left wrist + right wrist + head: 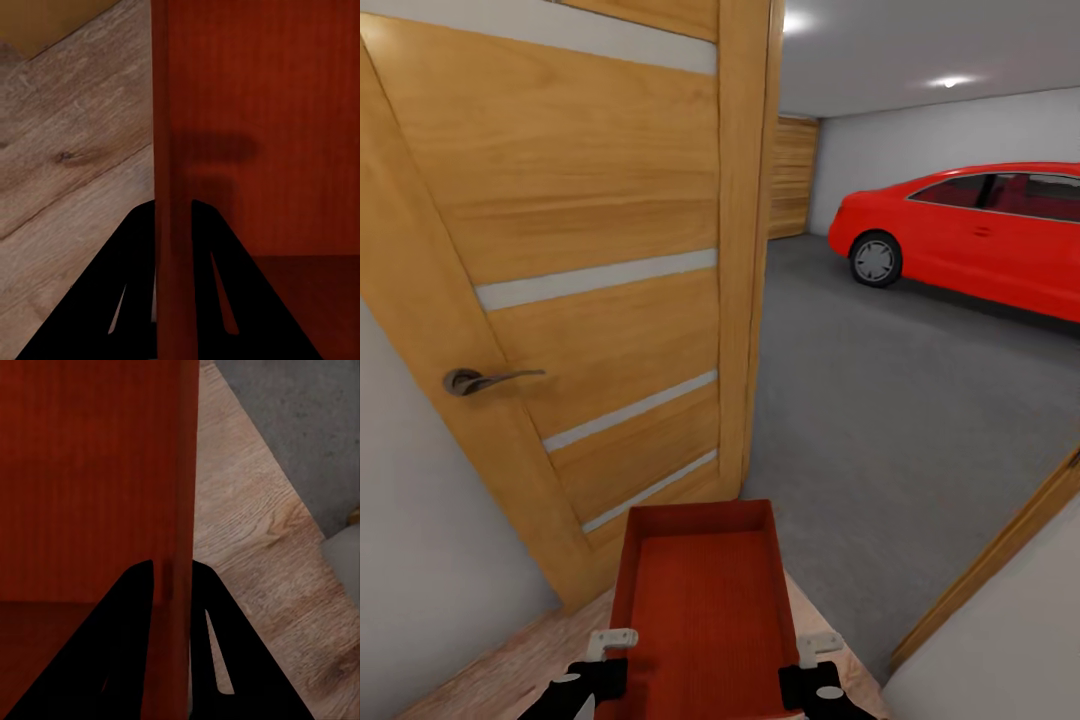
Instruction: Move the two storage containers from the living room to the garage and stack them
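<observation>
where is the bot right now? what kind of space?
Likely a house doorway opening into a garage. A red car is parked on grey concrete floor, an open wooden door stands on the left, and light wood planks lie underfoot. Both end effectors carry an orange-red storage container.

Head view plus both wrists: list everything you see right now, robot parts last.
storage container: one, orange-red, held out in front at the doorway
door: one, light wood with pale strips, open on the left
door handle: one, grey metal, on the door
car: one, red, parked in the garage
concrete floor: dark grey, beyond the doorway
plank floor: light wood, under the container
left gripper: black, clamped on one side wall
right gripper: black, clamped on the opposite wall
</observation>
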